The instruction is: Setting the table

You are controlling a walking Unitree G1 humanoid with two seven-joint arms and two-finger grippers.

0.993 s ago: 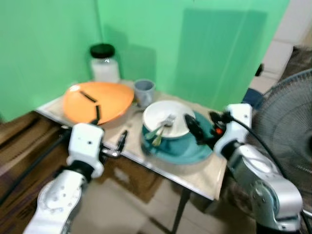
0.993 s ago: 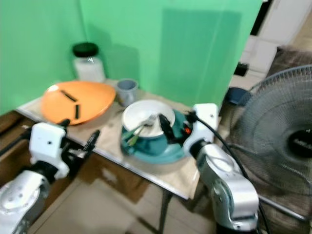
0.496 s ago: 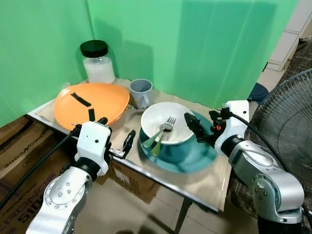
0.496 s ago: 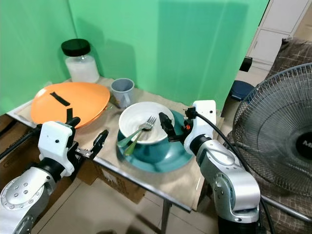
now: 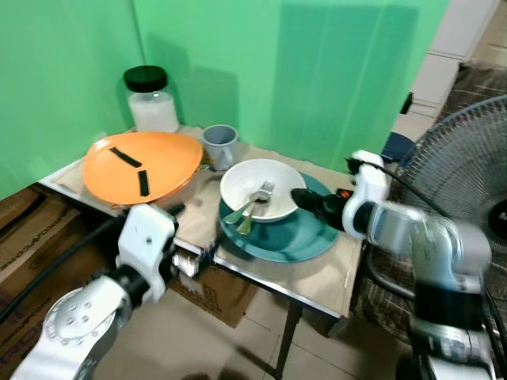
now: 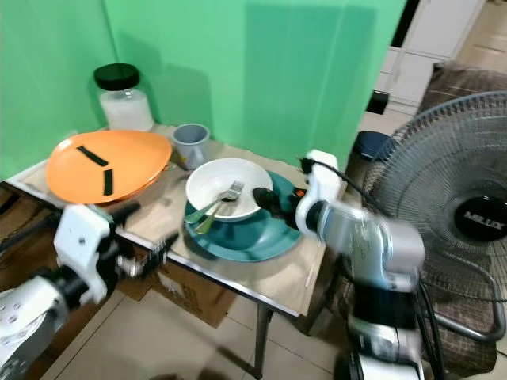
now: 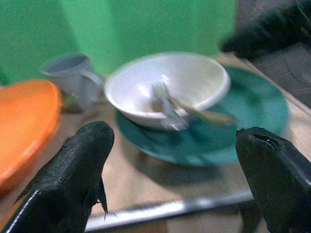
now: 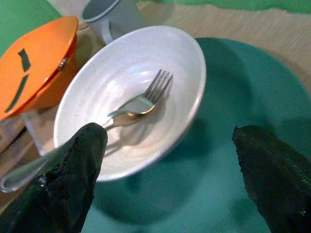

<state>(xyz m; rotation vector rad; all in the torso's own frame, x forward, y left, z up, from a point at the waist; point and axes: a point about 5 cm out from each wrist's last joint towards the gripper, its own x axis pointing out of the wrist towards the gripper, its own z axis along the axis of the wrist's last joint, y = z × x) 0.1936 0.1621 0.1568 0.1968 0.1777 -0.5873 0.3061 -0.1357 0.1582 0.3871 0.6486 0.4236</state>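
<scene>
White bowl sits on teal plate at the table's near edge; fork and a second utensil lean inside. Right gripper, fingers spread wide, is over the plate beside the bowl's rim. Left gripper, also spread, waits above the table edge. Judged step: reaching for the bowl; next, straddle the rim and close. Right wrist view shows the fork tines clearly; head views add orange plate, grey mug, jar.
</scene>
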